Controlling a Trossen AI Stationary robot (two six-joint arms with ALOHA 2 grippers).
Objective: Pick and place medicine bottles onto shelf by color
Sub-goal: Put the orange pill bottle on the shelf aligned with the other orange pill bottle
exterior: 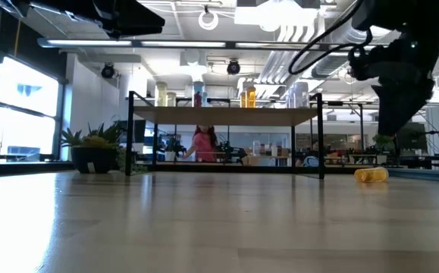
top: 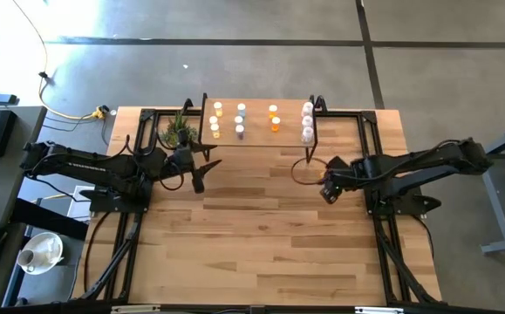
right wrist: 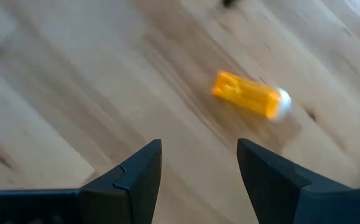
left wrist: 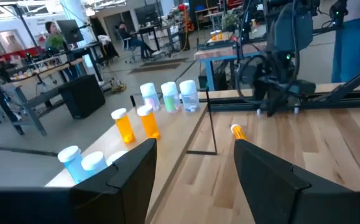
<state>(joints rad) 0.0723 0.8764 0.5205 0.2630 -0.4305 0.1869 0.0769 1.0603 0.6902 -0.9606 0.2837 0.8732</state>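
Near the table's (top: pixel 261 218) far edge, right gripper (right wrist: pixel 198 163) hovering spread and empty over an orange bottle (right wrist: pixel 252 94) lying on its side, beside the shelf's (top: pixel 256 137) right end, left gripper (left wrist: pixel 195 168) waiting spread, empty, by the shelf's left end.

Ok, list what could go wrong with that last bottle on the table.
1. The orange bottle lies on its side on the tabletop; the open right gripper hovering over it could nudge it into rolling.
2. The orange bottles on the shelf stand close together, so placing another might topple them.
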